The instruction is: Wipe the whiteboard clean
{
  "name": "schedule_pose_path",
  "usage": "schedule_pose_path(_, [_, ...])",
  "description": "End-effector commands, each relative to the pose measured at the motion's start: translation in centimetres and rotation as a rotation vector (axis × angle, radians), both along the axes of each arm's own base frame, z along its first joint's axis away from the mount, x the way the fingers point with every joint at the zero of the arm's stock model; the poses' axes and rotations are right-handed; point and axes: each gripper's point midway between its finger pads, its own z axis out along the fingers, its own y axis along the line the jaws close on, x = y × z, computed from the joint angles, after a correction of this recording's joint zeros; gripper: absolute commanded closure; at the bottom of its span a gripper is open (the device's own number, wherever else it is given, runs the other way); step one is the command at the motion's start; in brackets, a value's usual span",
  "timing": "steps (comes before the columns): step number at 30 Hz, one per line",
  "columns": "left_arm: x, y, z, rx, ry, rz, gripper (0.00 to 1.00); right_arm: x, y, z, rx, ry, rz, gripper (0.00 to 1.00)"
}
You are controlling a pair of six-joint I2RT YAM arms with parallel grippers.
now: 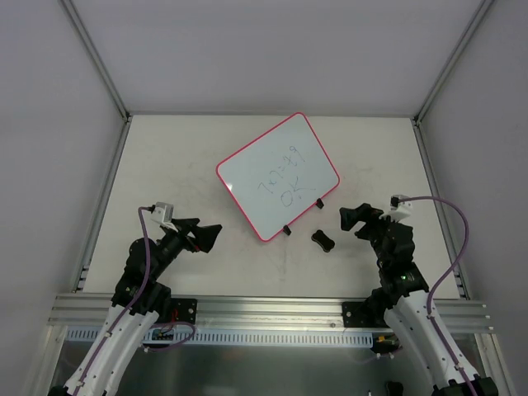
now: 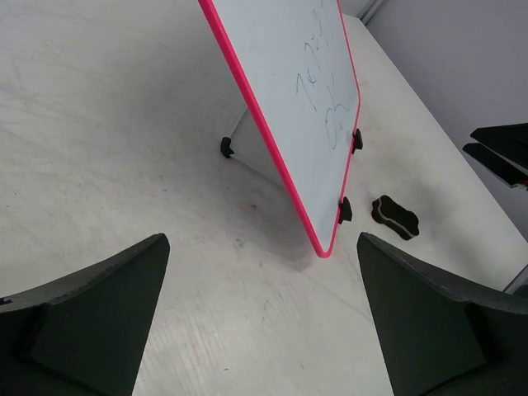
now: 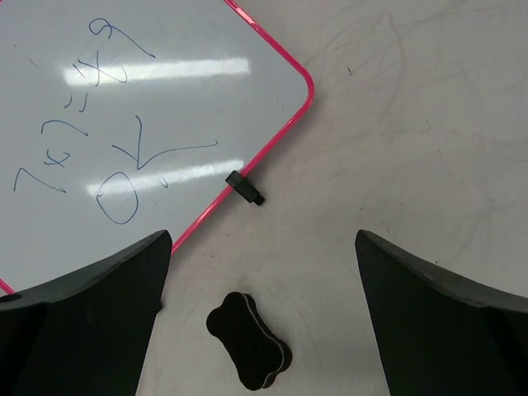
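The whiteboard [image 1: 276,175], white with a pink-red rim, sits at the table's middle, turned at an angle, with blue handwriting [image 1: 285,183] on it. From the left wrist it shows as propped up on a rear support [image 2: 297,74]. Two black clips [image 3: 245,187] sit on its near edge. A small black eraser [image 1: 322,240] lies on the table just in front of the board. My right gripper [image 1: 351,223] is open to the eraser's right, and the eraser [image 3: 247,338] lies lower than its fingers. My left gripper [image 1: 212,238] is open, left of the board's near corner [image 2: 324,250].
The light table [image 1: 181,157] is walled by grey panels at the left, the right and the back. A metal rail [image 1: 264,309] runs along the near edge by the arm bases. A black foot [image 2: 226,147] of the board's support rests on the table.
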Motion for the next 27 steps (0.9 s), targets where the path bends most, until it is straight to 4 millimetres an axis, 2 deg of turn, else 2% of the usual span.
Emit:
schedule_pose_path(1, [0.1, 0.4, 2.0, 0.002, -0.059, 0.014, 0.01, 0.6, 0.1, 1.4, 0.016, -0.029, -0.009, 0.01])
schedule_pose_path(6, [-0.6, -0.2, 1.9, 0.022, -0.065, -0.038, 0.01, 0.4, 0.6, 1.0, -0.012, -0.023, 0.033, 0.01])
schedule_pose_path(13, [-1.2, -0.8, 1.9, 0.007, -0.059, -0.083, 0.01, 0.1, 4.5, 0.8, -0.07, 0.044, 0.28, 0.01])
schedule_pose_path(18, [-0.3, 0.1, 1.5, -0.012, -0.035, -0.006, 0.01, -0.1, 7.0, -0.9, -0.199, 0.195, 0.388, 0.01])
schedule_pose_path(19, [0.0, 0.4, 1.4, -0.017, -0.026, 0.022, 0.01, 0.3, 7.7, -0.5, -0.234, 0.202, 0.403, 0.01])
schedule_pose_path(21, [0.3, 0.2, 1.4, -0.045, -0.013, 0.024, 0.01, -0.4, 7.3, -1.6, -0.305, 0.28, 0.409, 0.01])
schedule_pose_path(22, [0.5, 0.0, 2.1, -0.067, -0.035, 0.019, 0.01, -0.6, 7.6, -1.7, -0.326, 0.29, 0.417, 0.01])
schedule_pose_path(24, [0.7, -0.4, 1.8, -0.104, -0.022, 0.012, 0.01, -1.0, 7.5, -1.8, -0.356, 0.325, 0.43, 0.01])
schedule_pose_path(25, [1.0, -0.5, 2.9, -0.132, -0.066, 0.01, 0.01, -1.2, 7.7, -1.7, -0.363, 0.336, 0.443, 0.01])
schedule_pose_path(27, [1.4, -0.6, 2.9, -0.166, -0.071, 0.019, 0.01, -1.9, 7.8, -1.7, -0.395, 0.38, 0.478, 0.01])
